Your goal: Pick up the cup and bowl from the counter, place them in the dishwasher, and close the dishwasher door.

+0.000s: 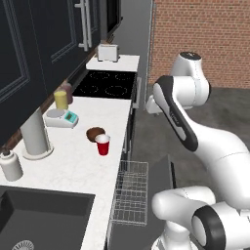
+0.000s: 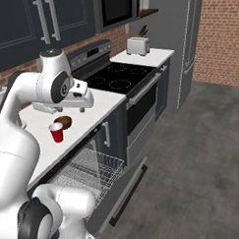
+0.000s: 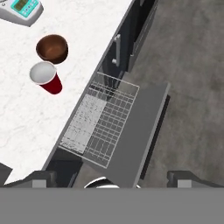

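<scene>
That red cup (image 3: pixel 46 78) looks light and slick, so with your claw (image 3: pixel 111 179) wide open, pinch across its rim, just near of the bowl (image 3: pixel 52 48).

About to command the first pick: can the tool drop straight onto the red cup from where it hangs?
No, it must move sideways first: the red cup stands upright beside the brown bowl, nothing above it, and the open tool hangs high, off to one side.

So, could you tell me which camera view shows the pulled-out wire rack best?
The hand view: the rack is seen whole from above. The left base view shows it foreshortened; in the right base view the arm covers part of it.
</scene>
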